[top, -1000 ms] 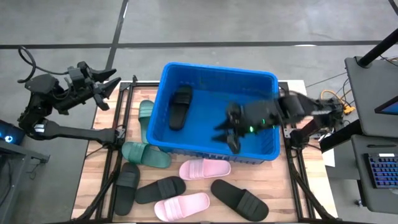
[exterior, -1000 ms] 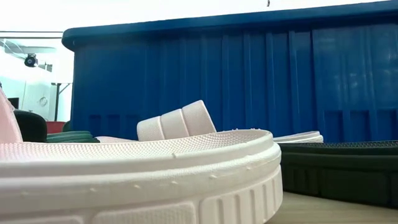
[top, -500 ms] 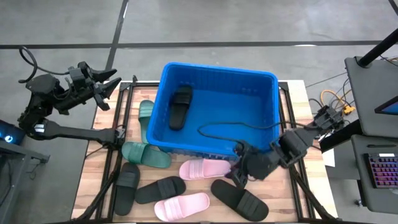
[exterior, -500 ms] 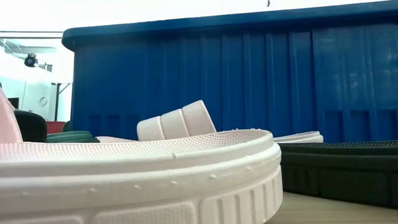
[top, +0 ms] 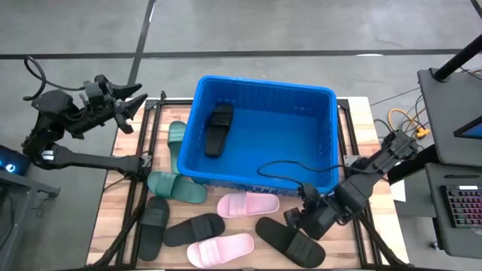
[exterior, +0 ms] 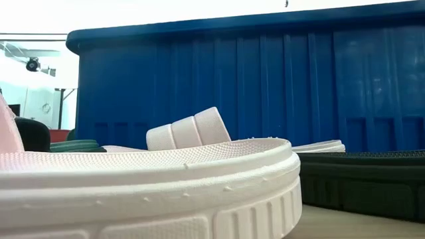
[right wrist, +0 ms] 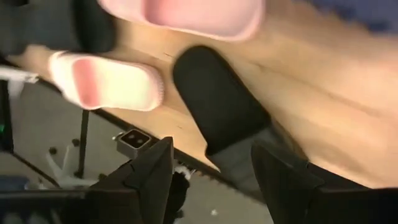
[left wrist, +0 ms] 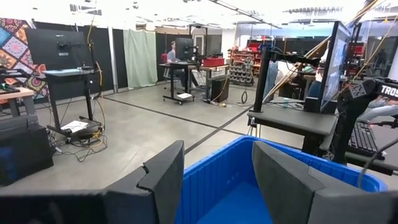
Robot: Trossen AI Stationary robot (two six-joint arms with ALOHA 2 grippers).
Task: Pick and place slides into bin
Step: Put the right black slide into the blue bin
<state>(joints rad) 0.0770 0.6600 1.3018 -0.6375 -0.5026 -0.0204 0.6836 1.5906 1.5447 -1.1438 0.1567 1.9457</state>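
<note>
Bright blue ribbed plastic bin (top: pixel 263 98), thick-rimmed, on a pale wood-grain table (top: pixel 120 192). One black foam slide (top: pixel 218 128) inside, flat on the floor. Seven more outside: two dark green (top: pixel 177 186) at the bin's left, pale pink (top: pixel 247 203) and black along the front, pebbled soles showing in the low view. Right gripper (top: pixel 300 224) down over the front-right black slide (top: pixel 290 241), fingers wide, empty; a second ago over the bin's front middle. Left gripper (top: pixel 134 107) raised off the table's left edge, fingers spread, unchanged.
</note>
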